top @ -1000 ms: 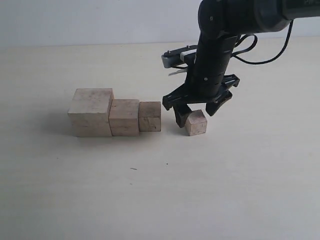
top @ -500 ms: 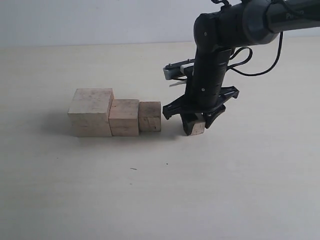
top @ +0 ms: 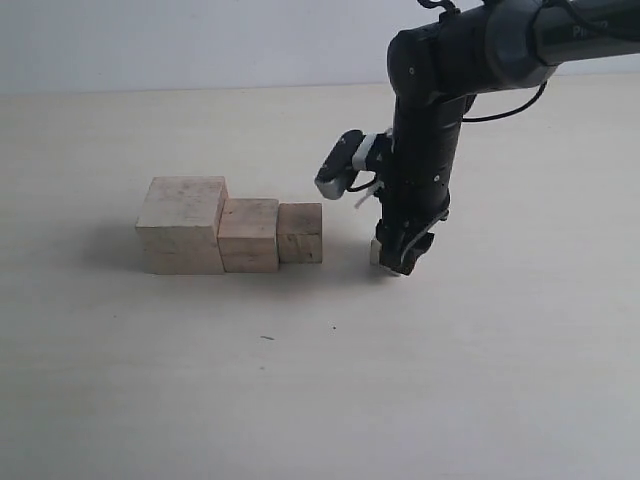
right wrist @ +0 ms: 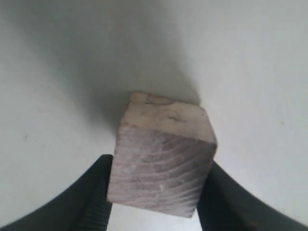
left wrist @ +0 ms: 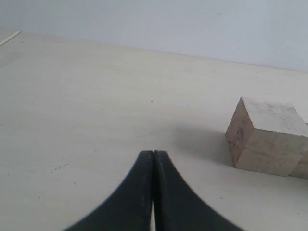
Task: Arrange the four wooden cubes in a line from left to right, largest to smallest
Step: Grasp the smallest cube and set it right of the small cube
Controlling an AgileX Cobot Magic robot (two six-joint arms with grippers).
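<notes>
- Three of the four wooden cubes are already lined up on the table (top: 300, 400). The largest cube (top: 182, 224) is at the left end, the second-largest cube (top: 248, 234) is set against its right side, and the third cube (top: 300, 232) is set against that one (the sizes step down from left to right, as the task asks).
- The smallest cube (right wrist: 163, 163) is gripped by the right gripper (top: 402, 255). In the right wrist view, the two black fingers (right wrist: 91, 192) are pressed against opposite faces of it.
- This cube is held near the right end of the row, with a clear gap between it and the third cube. It is low at the tabletop, but it cannot be told whether it rests on the surface or is raised slightly.
- In the exterior view the held cube is mostly hidden behind the gripper, and only a pale sliver shows.
- The left gripper (left wrist: 153, 159) is closed with nothing between its tips. It is well above bare table, with the largest cube ahead of it.
- The task is judged to be roughly three-quarters done.
- What is left, as judged from the layout: the smallest cube is to be brought against the right face of the third cube, squared with the row and released. The three cubes already placed should not be nudged.
</notes>
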